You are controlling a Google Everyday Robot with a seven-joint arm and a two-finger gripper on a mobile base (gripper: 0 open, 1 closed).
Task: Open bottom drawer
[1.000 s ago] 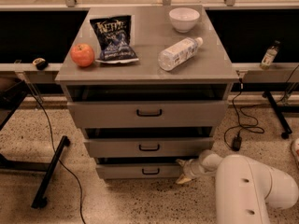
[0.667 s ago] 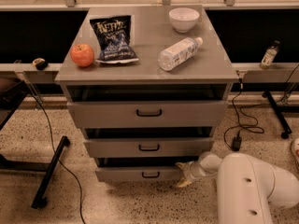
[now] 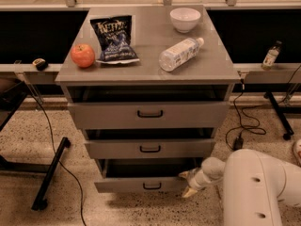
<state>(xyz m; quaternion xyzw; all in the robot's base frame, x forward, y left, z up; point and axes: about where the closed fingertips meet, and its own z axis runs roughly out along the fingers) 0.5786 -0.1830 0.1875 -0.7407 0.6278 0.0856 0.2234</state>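
Note:
The bottom drawer [image 3: 127, 185] is the lowest, narrowest grey front of the cabinet, with a small black bar handle [image 3: 151, 186]. It stands pulled out a little, with a dark gap above its front. My gripper [image 3: 187, 183] is at the drawer's right end, low near the floor, one finger above and one below the drawer's front corner. My white arm [image 3: 254, 187] reaches in from the lower right.
The mid drawer [image 3: 149, 148] and top drawer [image 3: 149, 114] also stand slightly out. On the cabinet top lie an apple [image 3: 83, 55], a chip bag [image 3: 113, 39], a water bottle [image 3: 180, 53] and a white bowl [image 3: 185, 19]. A black stand leg [image 3: 51, 173] and cables lie on the floor.
The bottom drawer has slid further out toward me, and my gripper has moved with it at its right end.

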